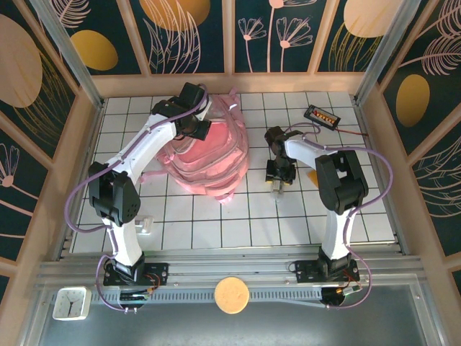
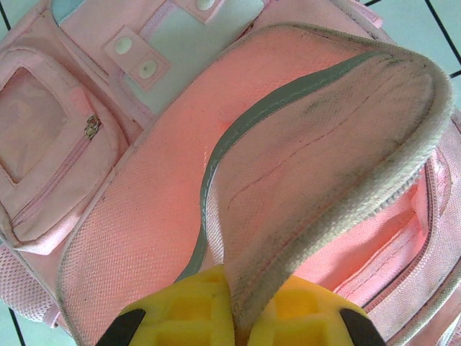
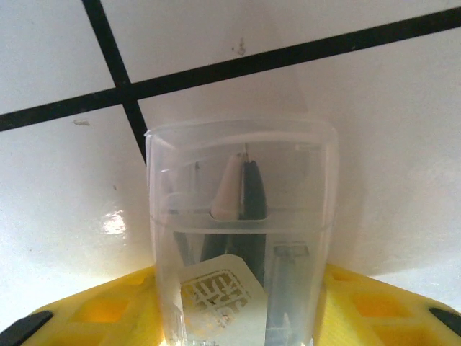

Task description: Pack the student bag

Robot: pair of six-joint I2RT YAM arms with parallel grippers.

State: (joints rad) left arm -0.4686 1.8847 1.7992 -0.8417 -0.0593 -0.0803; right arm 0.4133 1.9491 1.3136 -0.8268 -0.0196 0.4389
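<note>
The student bag [image 1: 216, 162] is a big pink backpack lying at the back middle of the tiled table. My left gripper [image 1: 196, 128] is at its upper left, shut on the edge of the bag's opened flap [image 2: 324, 144], and the cloth is pinched between the yellow fingers [image 2: 180, 317]. The left gripper [image 2: 241, 321] holds that flap up off the bag [image 2: 137, 223]. To the right of the bag, my right gripper [image 1: 277, 182] points down at the table. A clear plastic case [image 3: 241, 216] of pens stands between its fingers, which are closing on both sides.
A small black device with orange keys [image 1: 321, 116] lies at the back right. A small white object [image 1: 146, 225] sits by the left arm. A clock [image 1: 70, 303] and a round wooden disc [image 1: 231, 295] lie below the table's near edge. Wooden walls fence the table [image 1: 216, 231].
</note>
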